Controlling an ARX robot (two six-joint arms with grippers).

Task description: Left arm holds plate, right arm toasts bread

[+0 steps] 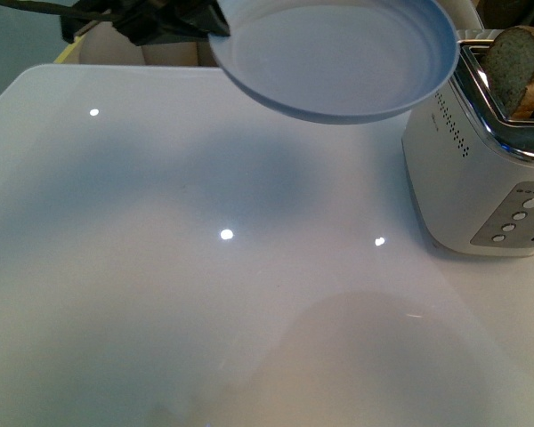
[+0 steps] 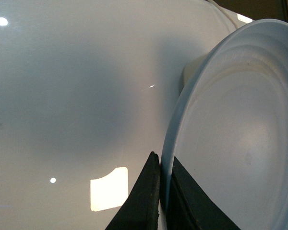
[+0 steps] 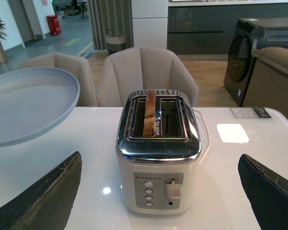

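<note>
Pale-blue plate [image 1: 338, 53] pinched by left gripper [image 2: 163, 163], right gripper [image 3: 159, 157] spread wide, empty

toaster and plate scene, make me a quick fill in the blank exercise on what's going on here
1. The left gripper holds the plate by its ____.
2. The toaster has two slots, and the bread stands in ____ of them.
3. The right gripper, facing the toaster, is ____.
4. The plate carries ____.
Missing words: rim; one; open; nothing.
</note>
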